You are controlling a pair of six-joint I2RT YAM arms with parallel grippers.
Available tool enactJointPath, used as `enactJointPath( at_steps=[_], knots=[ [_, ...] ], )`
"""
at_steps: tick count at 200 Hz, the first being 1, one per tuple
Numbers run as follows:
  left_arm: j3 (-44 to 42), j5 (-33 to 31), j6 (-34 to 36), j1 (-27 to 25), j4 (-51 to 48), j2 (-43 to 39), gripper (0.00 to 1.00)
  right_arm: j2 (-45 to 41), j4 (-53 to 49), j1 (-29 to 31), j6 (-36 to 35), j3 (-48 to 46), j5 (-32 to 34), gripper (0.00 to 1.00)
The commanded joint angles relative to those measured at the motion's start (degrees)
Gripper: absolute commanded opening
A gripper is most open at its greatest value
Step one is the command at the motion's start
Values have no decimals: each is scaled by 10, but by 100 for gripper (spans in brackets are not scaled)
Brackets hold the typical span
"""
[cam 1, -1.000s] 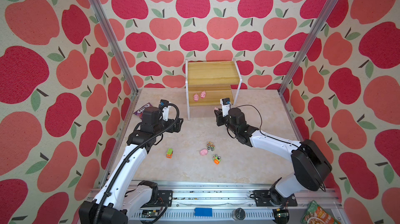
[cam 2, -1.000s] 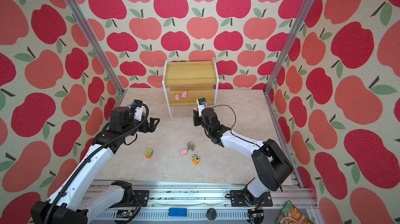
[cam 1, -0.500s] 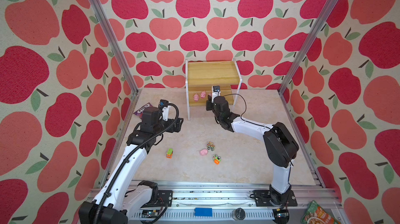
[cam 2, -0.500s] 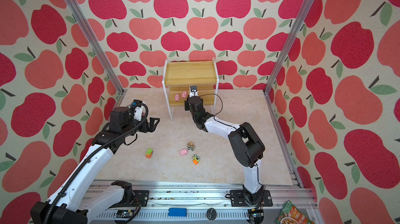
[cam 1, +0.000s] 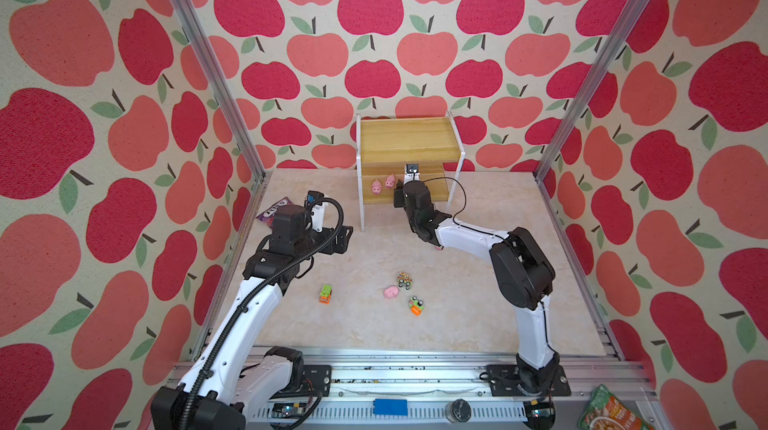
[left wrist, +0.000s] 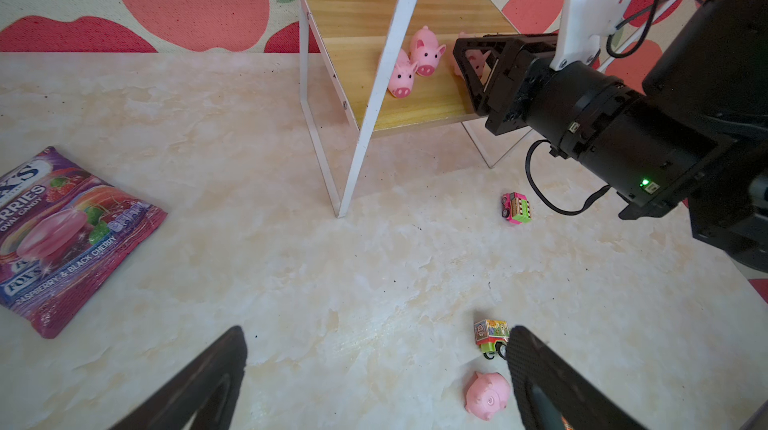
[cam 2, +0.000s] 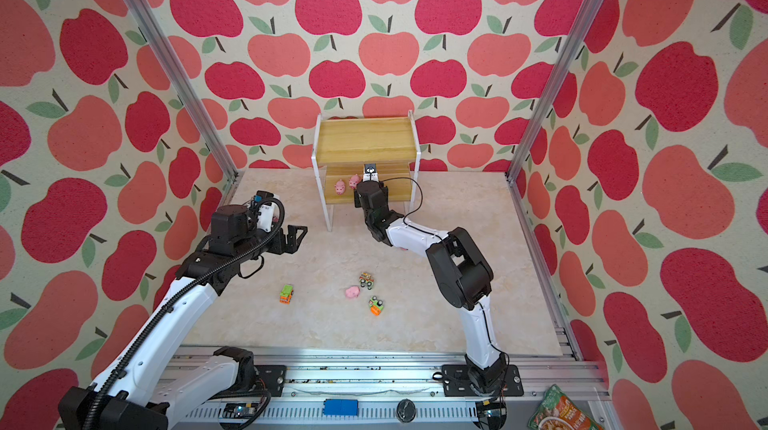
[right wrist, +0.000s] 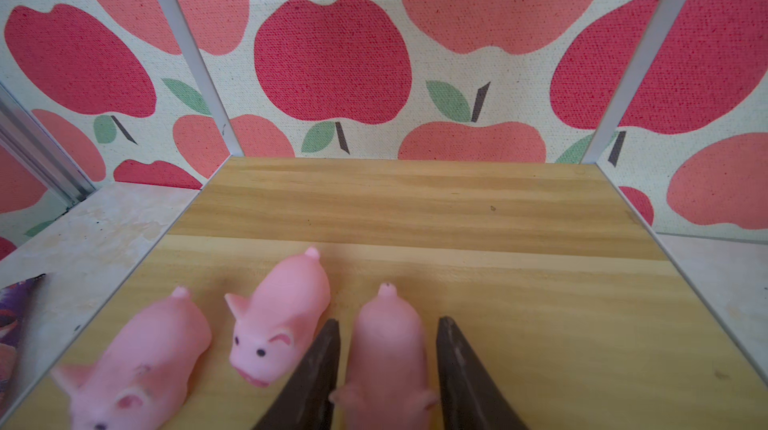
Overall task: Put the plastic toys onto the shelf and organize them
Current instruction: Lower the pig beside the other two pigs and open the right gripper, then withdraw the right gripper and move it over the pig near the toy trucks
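- While the right gripper (right wrist: 388, 320) reaches in over the lower board of the shelf (right wrist: 415, 207), its two dark fingers (right wrist: 320, 365) stand on either side of one pink pig (right wrist: 386, 357), which lies on that board with its tail toward the back wall.
- The jaws are parted. A thin strip seems to separate each finger from the pig's flanks, though the view is close and slightly blurred, so light contact is hard to rule out.
- A second pig (right wrist: 282, 315) lies just beside it, and a third pig (right wrist: 145, 365) comes next along. All three are in a rough row on the same lower board.
- In both top views the right arm stretches from the front rail to the shelf, and its wrist hides the pig between the fingers.
- The left gripper (cam 1: 337, 239) hovers above the table (cam 1: 374, 345), spread wide and holding nothing. It is between the purple candy bag (cam 1: 272, 209) and the shelf's front left leg.
- A fourth pig (cam 1: 390, 292) lies on the table in mid-floor.
- A small multicoloured car (cam 1: 404, 280) is just behind that pig, and an orange car (cam 1: 416, 305) is just in front of it.
- A green-roofed truck (cam 1: 326, 294) sits well apart to the left of that group.
- A pink car (left wrist: 516, 208) rests on the table beneath the right arm, near the shelf's feet.
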Motion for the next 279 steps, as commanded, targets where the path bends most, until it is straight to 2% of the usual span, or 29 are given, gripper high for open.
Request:
enactJointPath(
  at_steps=[1, 21, 47, 100, 124, 147, 175, 199, 224, 279],
  knots=[
    [7, 7, -6, 2, 14, -7, 100, -6, -7, -3, 2, 9, -4, 54],
    [6, 9, -6, 2, 14, -7, 100, -30, -3, 3, -7, -9, -7, 63],
    [6, 6, -5, 3, 14, -7, 100, -80, -7, 18, -12, -51, -9, 68],
    [6, 0, -4, 3, 12, -8, 100, -220, -85, 87, 18, -206, -23, 69],
    [7, 0, -4, 3, 10, -6, 100, -270, -160, 134, 28, -263, -94, 68],
    [8, -1, -4, 4, 10, -5, 100, -287, -244, 186, -22, -290, -138, 68],
    [7, -3, -5, 7, 10, -2, 100, -296, -306, 231, -117, -304, -141, 65],
    [7, -1, -5, 7, 10, 3, 100, -300, -360, 237, -170, -293, -170, 63],
    [4, -1, -4, 7, 9, 4, 100, -287, -422, 252, -226, -268, -170, 62],
    [5, 3, -5, 6, 12, 5, 100, -228, -479, 279, -283, -223, -171, 59]
  ],
)
